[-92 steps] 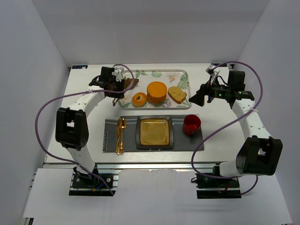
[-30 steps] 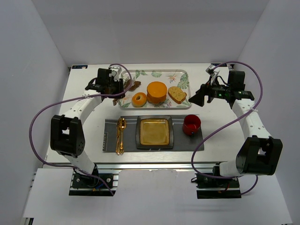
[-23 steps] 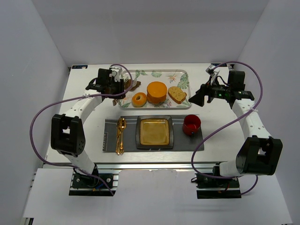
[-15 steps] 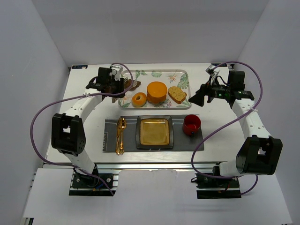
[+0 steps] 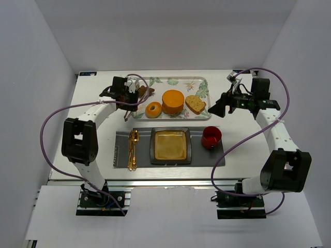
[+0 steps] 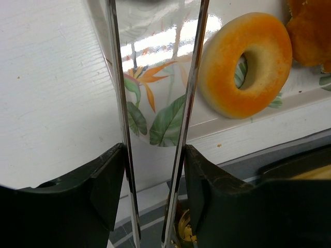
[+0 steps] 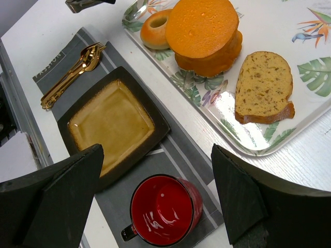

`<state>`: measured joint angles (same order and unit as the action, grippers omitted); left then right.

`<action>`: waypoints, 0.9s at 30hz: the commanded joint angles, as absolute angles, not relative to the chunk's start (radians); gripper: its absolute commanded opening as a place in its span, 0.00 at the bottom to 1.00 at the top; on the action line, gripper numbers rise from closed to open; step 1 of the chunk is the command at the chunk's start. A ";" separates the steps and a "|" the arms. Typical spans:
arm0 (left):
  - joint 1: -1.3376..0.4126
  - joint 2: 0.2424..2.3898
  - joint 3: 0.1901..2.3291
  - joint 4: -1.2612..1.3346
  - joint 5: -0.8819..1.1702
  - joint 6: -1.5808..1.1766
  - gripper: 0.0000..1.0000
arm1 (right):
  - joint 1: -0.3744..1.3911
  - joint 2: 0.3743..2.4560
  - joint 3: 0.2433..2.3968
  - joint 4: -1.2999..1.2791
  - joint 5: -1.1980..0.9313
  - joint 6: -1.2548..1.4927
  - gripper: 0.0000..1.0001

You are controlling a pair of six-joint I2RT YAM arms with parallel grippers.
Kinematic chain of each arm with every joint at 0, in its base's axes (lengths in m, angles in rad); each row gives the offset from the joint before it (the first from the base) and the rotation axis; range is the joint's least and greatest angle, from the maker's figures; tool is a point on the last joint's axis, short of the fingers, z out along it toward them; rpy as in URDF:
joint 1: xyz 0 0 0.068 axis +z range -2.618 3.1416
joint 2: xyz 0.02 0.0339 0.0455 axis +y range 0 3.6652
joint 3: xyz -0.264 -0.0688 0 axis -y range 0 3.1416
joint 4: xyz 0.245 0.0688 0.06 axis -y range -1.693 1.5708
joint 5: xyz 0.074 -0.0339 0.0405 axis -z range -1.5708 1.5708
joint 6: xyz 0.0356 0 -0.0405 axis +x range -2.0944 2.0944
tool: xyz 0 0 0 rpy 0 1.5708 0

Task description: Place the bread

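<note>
Top view, left pincer [image 5: 134, 94]: sat over the left end of the floral tray [image 5: 178, 82], tips pointing right.
Top view, bread [image 5: 144, 92]: a dark brown lump at the tray's left end, right at the left pincer's tips; I could not tell whether it was gripped.
Top view, right pincer [image 5: 216, 106]: hung above the tabletop [image 5: 93, 150], beside the tray's right end.
Left wrist, fingers [image 6: 120, 103]: black, holding metal tongs with two thin arms, tray pattern showing between them; tips cut off by the top edge.
Left wrist, donut [image 6: 243, 64]: lay on the tray just right of the tongs.
Right wrist, fingers [image 7: 57, 196]: spread wide and empty; the red cup [image 7: 164, 209], square plate [image 7: 111, 124] and bread slice [image 7: 264, 85] lay below.
</note>
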<state>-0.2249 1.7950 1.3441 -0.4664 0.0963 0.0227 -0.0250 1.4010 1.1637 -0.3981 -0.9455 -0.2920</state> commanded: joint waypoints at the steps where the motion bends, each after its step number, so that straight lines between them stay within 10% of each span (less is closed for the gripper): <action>1: -0.230 1.746 1.387 -0.437 0.071 0.044 0.58 | -0.029 1.401 1.198 -0.400 -0.959 -0.287 0.89; 27: -0.226 1.686 1.359 -0.433 0.097 0.133 0.59 | -0.029 1.391 1.192 -0.393 -0.976 -0.276 0.89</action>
